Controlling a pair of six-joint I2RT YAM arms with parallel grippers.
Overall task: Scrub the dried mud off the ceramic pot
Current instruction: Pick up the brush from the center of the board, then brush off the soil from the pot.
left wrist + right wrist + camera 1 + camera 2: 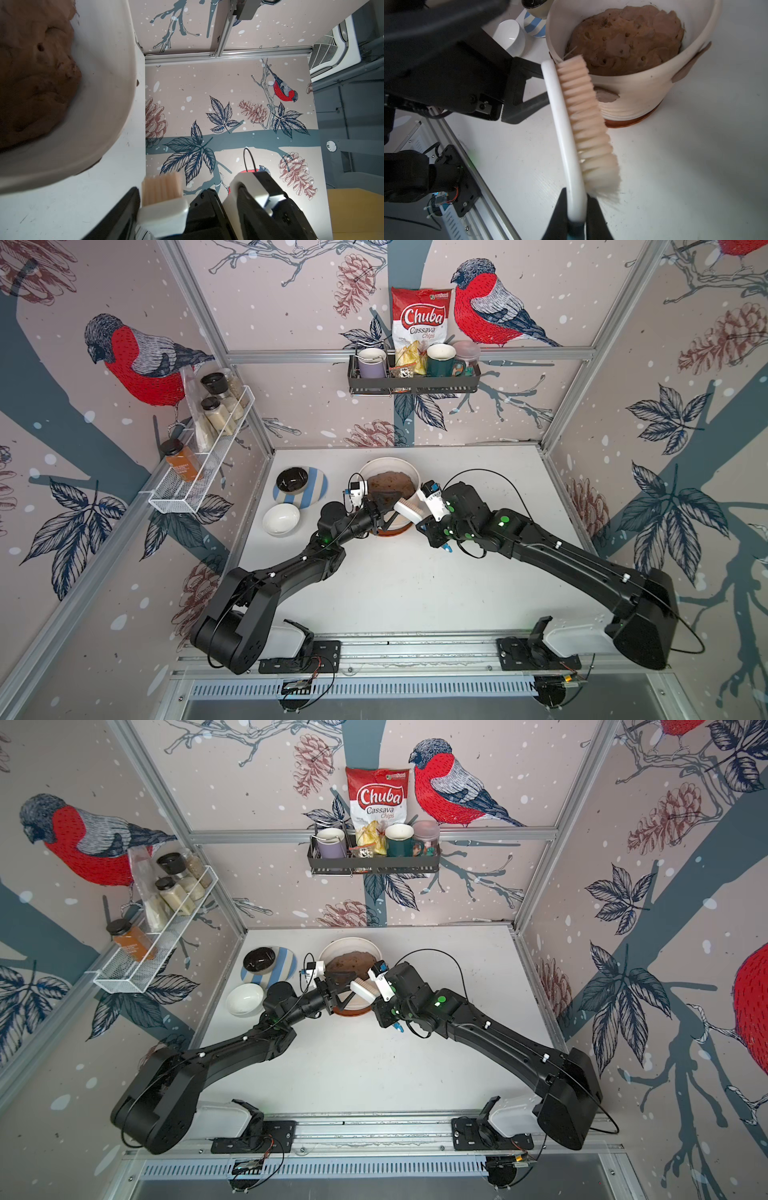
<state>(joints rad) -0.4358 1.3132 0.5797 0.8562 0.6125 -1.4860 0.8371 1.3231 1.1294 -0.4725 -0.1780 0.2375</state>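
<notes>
Pot (633, 91) stands just past far end of brush (566, 133), beyond both grippers. R gripper (576, 218) clamped on brush handle end, bristles facing pot. L gripper (537, 85) jaws wide, 1 each side of brush's far end. 2 mud patches (606, 96) on pot wall: 1 just behind bristles, 1 further round by rim.

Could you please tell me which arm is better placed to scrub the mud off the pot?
Probably the right: the right gripper is shut on the brush, whose bristles face a dried mud patch on the ceramic pot. The left gripper is open and empty.
</notes>
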